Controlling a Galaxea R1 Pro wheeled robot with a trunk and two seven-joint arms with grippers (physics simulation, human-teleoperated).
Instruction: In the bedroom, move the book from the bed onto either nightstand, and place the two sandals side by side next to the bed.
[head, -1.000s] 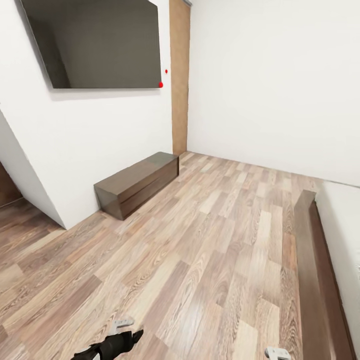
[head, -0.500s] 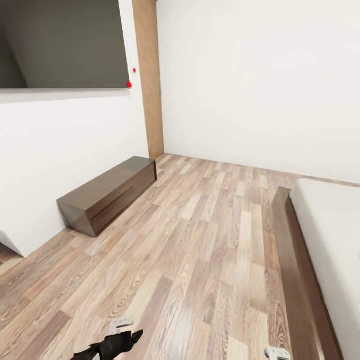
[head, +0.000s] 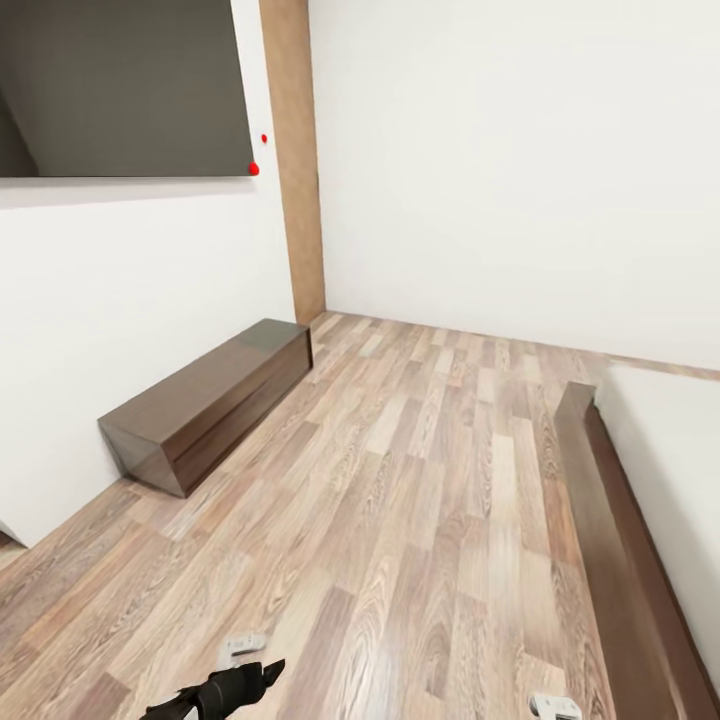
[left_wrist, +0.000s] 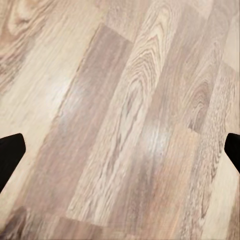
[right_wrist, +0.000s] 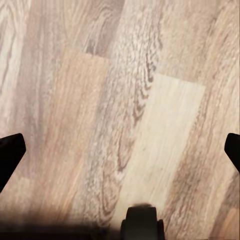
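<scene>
The bed (head: 608, 520) runs along the right of the head view, with a dark-brown frame and a white mattress (head: 675, 450). The book, the sandals and the nightstand are out of view. My left gripper (head: 252, 658) hangs low over the plank floor at the bottom left, and a bit of my right gripper (head: 553, 707) shows at the bottom edge near the bed frame. In the wrist views the left gripper (left_wrist: 120, 155) and the right gripper (right_wrist: 120, 155) are both open over bare floor, dark fingertips (left_wrist: 10, 155) far apart with nothing between them.
A long low dark-brown cabinet (head: 205, 400) stands against the left wall under a wall-mounted dark screen (head: 120, 90). A wooden strip (head: 295, 160) marks the room's corner. Open wood-plank floor (head: 420, 480) lies between cabinet and bed. A dark rounded part (right_wrist: 142, 220) shows under the right wrist.
The whole head view has shifted: the camera turned right, so cabinet and screen now sit further left in the picture and more of the far wall shows. Both arms hold the same pose.
</scene>
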